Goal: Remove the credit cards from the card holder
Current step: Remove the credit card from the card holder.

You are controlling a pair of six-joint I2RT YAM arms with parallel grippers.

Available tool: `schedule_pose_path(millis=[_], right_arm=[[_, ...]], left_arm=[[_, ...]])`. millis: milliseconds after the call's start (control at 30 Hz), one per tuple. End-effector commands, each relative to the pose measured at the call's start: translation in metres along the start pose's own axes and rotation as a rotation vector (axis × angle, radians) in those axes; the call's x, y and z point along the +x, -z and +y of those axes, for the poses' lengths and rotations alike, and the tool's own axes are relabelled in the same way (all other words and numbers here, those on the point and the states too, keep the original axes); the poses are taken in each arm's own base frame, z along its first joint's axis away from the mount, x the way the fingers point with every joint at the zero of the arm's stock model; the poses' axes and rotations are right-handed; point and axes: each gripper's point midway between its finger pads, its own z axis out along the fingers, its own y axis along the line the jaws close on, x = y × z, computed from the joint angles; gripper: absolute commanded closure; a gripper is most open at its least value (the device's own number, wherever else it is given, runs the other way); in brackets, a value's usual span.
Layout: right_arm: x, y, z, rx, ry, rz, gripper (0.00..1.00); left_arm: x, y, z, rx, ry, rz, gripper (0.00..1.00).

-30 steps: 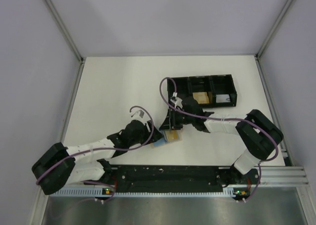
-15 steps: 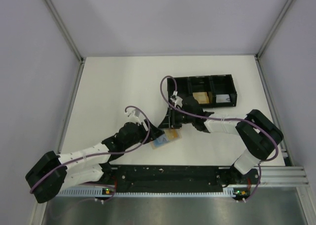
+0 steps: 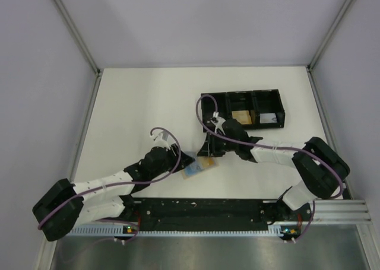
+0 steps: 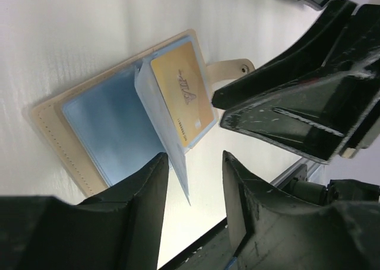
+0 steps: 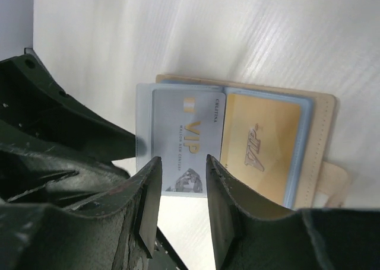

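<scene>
1. Lying open on the white worktop [image 3: 136,104], the card holder [image 3: 200,165] is a little below the middle of the top view, between the left gripper [image 3: 187,162] and the right gripper [image 3: 209,153].
2. Both cards are inside the holder. In the right wrist view a silver card [image 5: 185,139] with the letters VIP sits in a clear sleeve. A gold card [image 5: 261,142] sits just beside it, nearer the right edge of the frame.
3. In the left wrist view the clear sleeve [image 4: 160,121] stands up from the fold like a page, between a blue-grey panel [image 4: 107,127] and the gold card.
4. The jaws of the left gripper are spread. The free edge of the sleeve is in the gap between them, and nothing is pinched.
5. The jaws of the right gripper are also apart, and the lower edge of the silver card shows in the gap. I cannot tell whether their tips touch the holder.
6. A black tray [image 3: 243,92] with three compartments is in the upper right part of the top view, apart from the holder. A tan block [image 3: 240,117] lies in its middle compartment.
</scene>
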Motion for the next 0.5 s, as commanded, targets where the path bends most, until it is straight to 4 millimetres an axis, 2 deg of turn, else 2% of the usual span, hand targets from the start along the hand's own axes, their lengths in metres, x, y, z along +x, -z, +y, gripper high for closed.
schedule_pose_path(millis=[0,67,167,233,333,467], right_arm=[[-0.022,0.018,0.003,0.039,0.067,-0.120,0.64],[-0.026,0.025,0.000,0.061,0.074,-0.151,0.64],[-0.030,0.033,-0.004,0.076,0.077,-0.186,0.64],[-0.032,0.038,-0.006,0.079,0.075,-0.199,0.64],[-0.032,0.042,-0.008,0.079,0.074,-0.209,0.64],[-0.033,0.044,-0.008,0.075,0.078,-0.212,0.64]], left_arm=[[-0.010,-0.005,-0.019,0.051,-0.019,-0.029,0.58],[-0.010,-0.008,-0.020,0.051,-0.022,-0.025,0.67],[-0.010,-0.011,-0.026,0.061,-0.025,-0.019,0.87],[-0.011,-0.014,-0.031,0.068,-0.032,-0.013,0.95],[-0.013,-0.019,-0.038,0.071,-0.043,-0.007,1.00],[-0.016,-0.028,-0.049,0.080,-0.049,0.003,1.00]])
